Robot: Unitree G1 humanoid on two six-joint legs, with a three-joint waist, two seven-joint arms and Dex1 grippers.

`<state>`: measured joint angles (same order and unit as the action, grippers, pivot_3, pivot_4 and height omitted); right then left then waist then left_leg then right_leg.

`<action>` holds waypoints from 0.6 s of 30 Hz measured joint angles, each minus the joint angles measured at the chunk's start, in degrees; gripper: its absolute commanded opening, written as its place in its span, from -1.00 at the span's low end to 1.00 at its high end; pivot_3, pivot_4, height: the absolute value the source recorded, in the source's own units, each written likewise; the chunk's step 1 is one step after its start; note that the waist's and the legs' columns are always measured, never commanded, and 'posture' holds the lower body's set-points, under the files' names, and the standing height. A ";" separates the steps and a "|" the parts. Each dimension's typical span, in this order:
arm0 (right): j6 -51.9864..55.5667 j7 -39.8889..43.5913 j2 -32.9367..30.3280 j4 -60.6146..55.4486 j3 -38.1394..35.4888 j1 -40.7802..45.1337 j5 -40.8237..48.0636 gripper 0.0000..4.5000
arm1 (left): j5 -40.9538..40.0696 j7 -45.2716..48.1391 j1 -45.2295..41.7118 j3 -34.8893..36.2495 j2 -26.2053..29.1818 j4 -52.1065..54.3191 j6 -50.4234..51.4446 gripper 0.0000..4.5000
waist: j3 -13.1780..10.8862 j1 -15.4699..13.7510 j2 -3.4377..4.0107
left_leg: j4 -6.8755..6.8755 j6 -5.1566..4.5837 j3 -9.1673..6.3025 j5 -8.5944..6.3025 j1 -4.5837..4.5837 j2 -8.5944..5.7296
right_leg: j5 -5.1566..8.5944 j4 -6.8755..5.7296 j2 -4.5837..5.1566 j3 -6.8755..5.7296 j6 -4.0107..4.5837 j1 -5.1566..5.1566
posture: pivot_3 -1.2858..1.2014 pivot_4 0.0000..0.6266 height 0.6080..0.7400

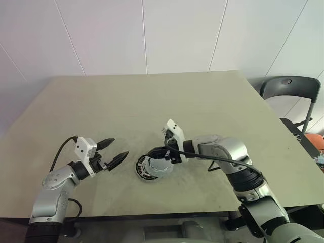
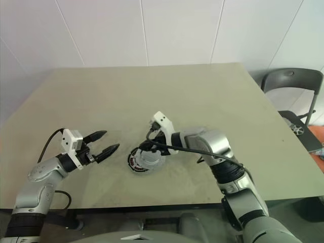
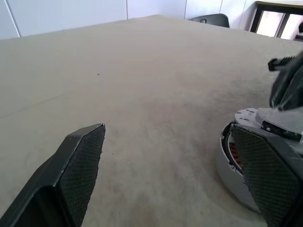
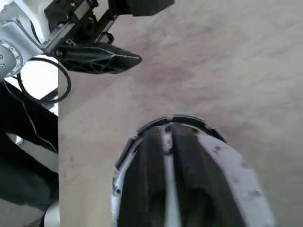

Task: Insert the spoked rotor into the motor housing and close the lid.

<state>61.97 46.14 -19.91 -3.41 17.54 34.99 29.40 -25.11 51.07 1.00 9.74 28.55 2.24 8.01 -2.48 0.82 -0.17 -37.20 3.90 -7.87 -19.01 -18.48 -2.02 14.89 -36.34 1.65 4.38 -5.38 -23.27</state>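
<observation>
Lid on housing, right gripper pinching it.
Releasing off-centre could leave it tilted; left gripper, left of it, gapes empty.

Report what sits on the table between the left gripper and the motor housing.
Nothing: in the left eye view only bare table separates the open left gripper from the motor housing, where the right gripper works.

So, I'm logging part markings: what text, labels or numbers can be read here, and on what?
None can be read.
The motor housing carries small pale marks along its dark rim, too small to make out.
The lid shows dark specks, not legible as characters.
The table bears no writing.
</observation>
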 measured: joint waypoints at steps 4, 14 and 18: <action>-0.63 1.61 -1.95 -0.08 -0.12 -0.32 0.22 0.15 | 0.19 0.20 -0.19 -0.05 0.00 -0.16 -0.23 1.00 | 0.00 0.11 0.00 | 0.01 0.00 0.02 0.00 0.00 0.01 | 0.00 0.00 0.00 0.01 0.00 0.00 | 0.03 -1.00 1.00; -4.60 5.84 -5.51 0.02 -1.44 -4.73 0.39 0.99 | 0.39 0.92 -0.24 -0.06 0.00 -1.05 -0.74 1.00 | 0.00 0.05 0.00 | -0.02 0.00 0.03 0.00 0.01 0.00 | 0.00 0.01 -0.01 0.01 -0.01 0.03 | 0.03 -1.00 1.00; -9.36 5.63 -6.53 -0.10 3.61 -5.44 -4.68 0.99 | 0.45 1.10 -0.70 -0.08 0.01 -1.09 -0.74 1.00 | 0.00 0.17 0.00 | -0.02 0.00 0.05 0.00 0.02 0.01 | 0.00 0.01 -0.02 0.01 -0.01 0.04 | 0.03 -1.00 1.00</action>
<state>52.61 51.76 -26.44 -3.51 21.15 29.55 24.71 -24.66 52.16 0.30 9.66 28.56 1.15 7.28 -2.48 0.98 -0.17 -37.22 3.90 -7.82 -19.01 -18.46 -2.01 14.89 -36.34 1.64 4.39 -5.38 -23.23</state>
